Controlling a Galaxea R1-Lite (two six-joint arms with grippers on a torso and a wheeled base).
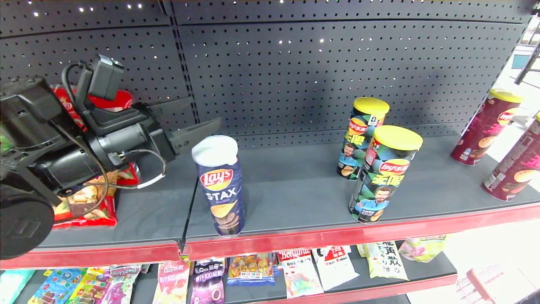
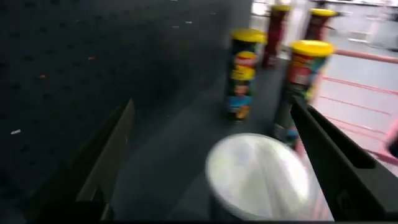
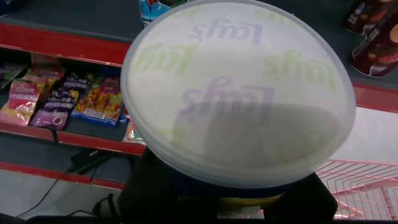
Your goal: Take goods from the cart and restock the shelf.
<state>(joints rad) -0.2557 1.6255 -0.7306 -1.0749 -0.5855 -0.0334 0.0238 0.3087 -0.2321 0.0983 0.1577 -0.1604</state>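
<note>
Two fingers of the left gripper (image 1: 206,111) stand wide apart with nothing between them, just left of and behind the blue can (image 1: 221,190). In the left wrist view that can's pale lid sits in the gap, touching neither finger. The blue can stands upright at the front of the shelf (image 1: 295,190), close to the red edge strip and just right of the seam between two shelf boards. Well to the right of the blue can stand two yellow-lidded cans (image 1: 384,175), one behind the other and both upright. Farther right again are two maroon cans (image 1: 485,126) near the end of the shelf. To the left of the blue can, behind the left arm, lie red snack bags (image 1: 90,207) against the pegboard (image 1: 316,76). Below the blue can, a lower shelf (image 1: 422,280) carries a row of flat packets (image 1: 253,270). The right gripper (image 3: 227,208) is closed around a second can (image 3: 236,93) — its dark fingers (image 3: 146,199) press the body from either side, and the translucent lid faces the wrist camera. This can hangs off any surface, in front of the shelf's red edge, with the pink wire of the cart (image 3: 360,186) beside it; how far it is from the blue can cannot be told.
</note>
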